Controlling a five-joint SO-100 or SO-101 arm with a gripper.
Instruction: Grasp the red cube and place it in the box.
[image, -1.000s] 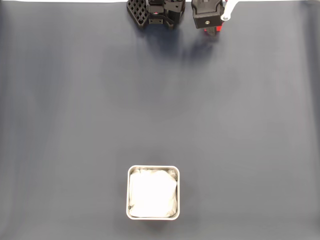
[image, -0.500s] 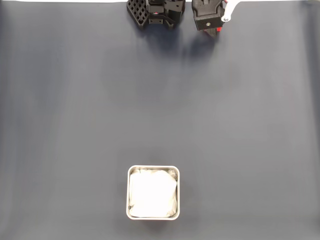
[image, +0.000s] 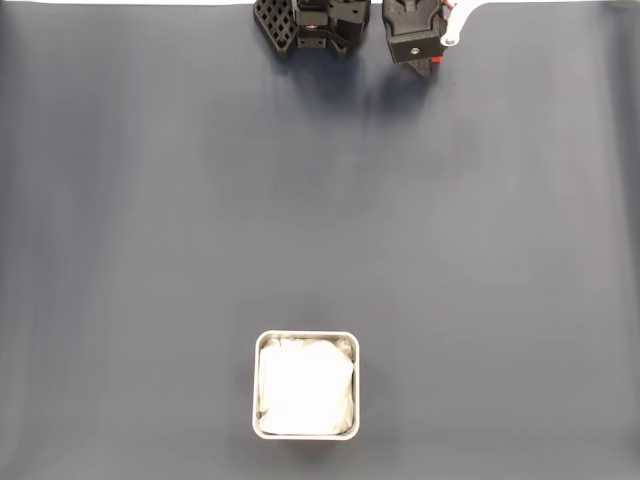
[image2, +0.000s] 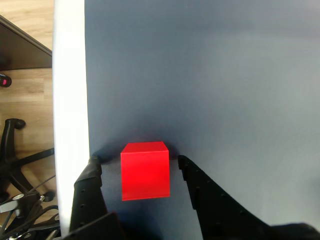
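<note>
One big dark blue table (image: 150, 220) has lots of bare room between its far edge and the box (image: 306, 338). The box sits near the table's front edge in the fixed view, a silver tin with white lining. The black arm (image: 415, 30) is at the table's far edge, well apart from the box. In the wrist view the claw (image2: 137, 162) is spread wide around the red cube (image2: 145, 170), with a gap on each side. The cube rests on the table, close to its white edge.
</note>
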